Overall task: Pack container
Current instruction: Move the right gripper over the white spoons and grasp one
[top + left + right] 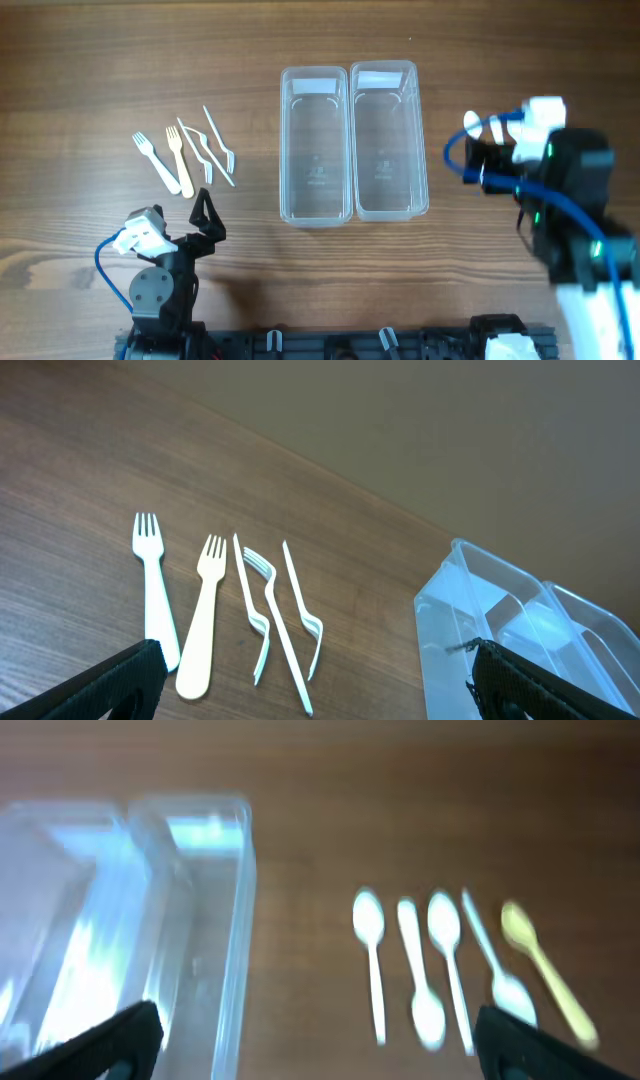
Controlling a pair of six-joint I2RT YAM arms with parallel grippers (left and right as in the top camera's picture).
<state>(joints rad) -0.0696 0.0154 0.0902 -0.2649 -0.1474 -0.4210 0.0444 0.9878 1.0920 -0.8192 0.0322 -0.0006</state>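
Overhead view, two clear containers (315, 150) side by side, five forks (185, 155) in a row left of containers, left gripper (208, 218) near-left of containers, jaws wide, holding nothing, right gripper (320, 1030) right of containers, jaws wide, holding nothing, five spoons (440, 965) right of containers in right wrist view

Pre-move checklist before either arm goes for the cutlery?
1. Is the left tool open and empty: ok.
2. Is the right tool open and empty: ok.
3. Are the left container and right container upright and empty: ok.
4. Are the forks separated for single picks: not ok, the three lying on edge crowd together.
5. Is the spacing of the spoons clear: cannot tell, the right wrist view is blurred.
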